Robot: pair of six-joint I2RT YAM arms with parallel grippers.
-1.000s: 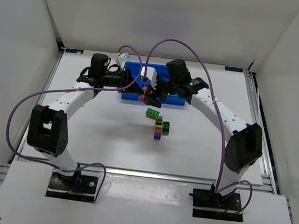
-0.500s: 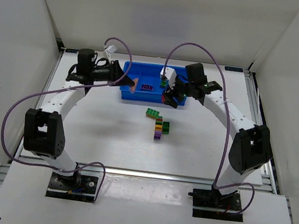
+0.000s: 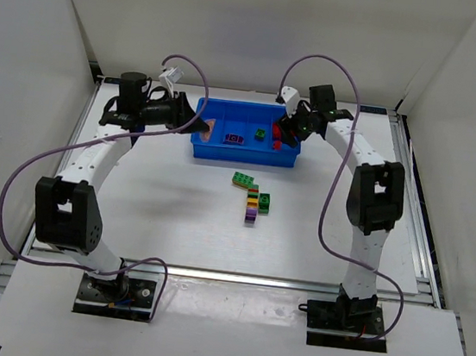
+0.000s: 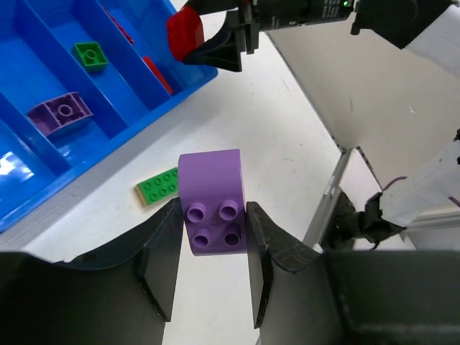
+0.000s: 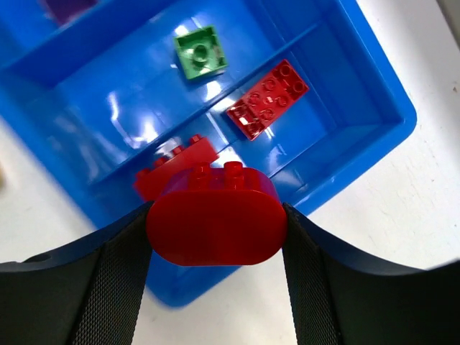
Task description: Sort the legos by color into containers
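The left tool (image 4: 213, 219) clamps a purple brick (image 4: 213, 190) between its fingers beside the left end of the blue tray (image 3: 241, 155). Inside the tray, a purple lego (image 4: 61, 111) lies in one compartment. A green lego (image 4: 90, 55) lies in the next compartment to the right, and red legos (image 5: 267, 98) in the far-right one. On the white surface (image 3: 173, 213) in front of the tray, a green plate (image 3: 242, 179) and a small cluster of mixed bricks (image 3: 256, 204) lie loose. The right tool (image 5: 215, 241) grips a red brick (image 5: 215, 215) over the tray's right end.
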